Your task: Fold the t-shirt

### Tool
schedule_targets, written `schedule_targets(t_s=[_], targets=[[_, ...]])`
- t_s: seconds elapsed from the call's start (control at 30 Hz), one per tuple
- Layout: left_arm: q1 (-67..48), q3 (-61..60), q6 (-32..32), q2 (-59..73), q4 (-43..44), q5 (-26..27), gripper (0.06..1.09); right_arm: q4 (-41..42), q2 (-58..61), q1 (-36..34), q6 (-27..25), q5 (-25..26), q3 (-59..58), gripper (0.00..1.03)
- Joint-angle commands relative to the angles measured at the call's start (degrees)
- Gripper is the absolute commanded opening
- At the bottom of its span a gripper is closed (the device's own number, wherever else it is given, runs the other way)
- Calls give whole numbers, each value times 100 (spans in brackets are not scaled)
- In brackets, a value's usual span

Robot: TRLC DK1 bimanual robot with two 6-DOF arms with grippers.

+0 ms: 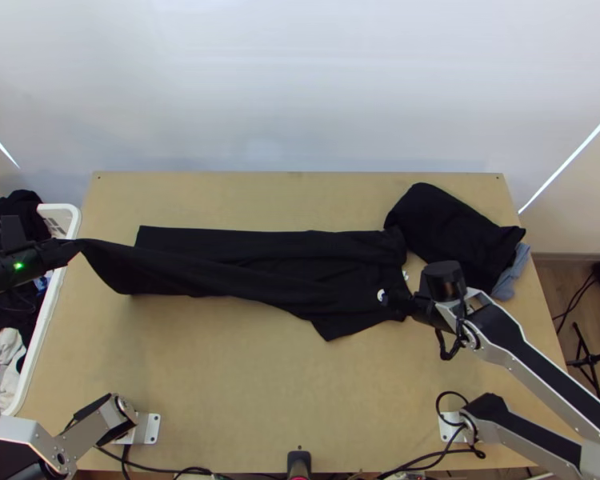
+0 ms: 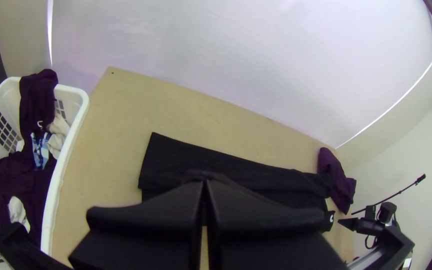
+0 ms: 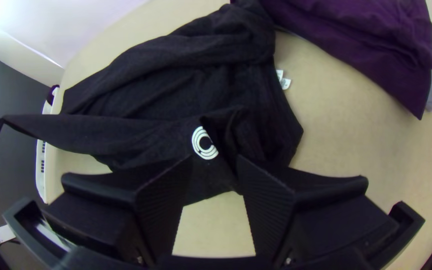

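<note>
Item: black t-shirt (image 1: 220, 264), lengthwise across table (image 1: 260, 384), one end raised at left edge, clamped in left gripper (image 1: 68, 250); right gripper (image 3: 215, 160) spread, so a leftward pull could skew the unclamped end.

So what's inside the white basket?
The white basket holds dark clothes, pale cloth and a blue-and-white patterned piece. Whatever lies beneath these is covered, so I can't tell what's there.
</note>
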Motion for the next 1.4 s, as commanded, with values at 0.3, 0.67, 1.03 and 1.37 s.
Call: schedule_targets(t_s=[0.3,0.67,1.03,1.37], targets=[[-20,-157,3,-17,11,-25,9,415,583,22,55,-7,-146,44],[-29,-201,-6,-8,11,-34,9,529,794,268,187,-7,-155,22],[33,-184,-164,62,222,-122,9,160,363,259,274,63,636,3],[50,-386,-455,247,767,-526,9,-420,-120,75,336,63,1533,3]])
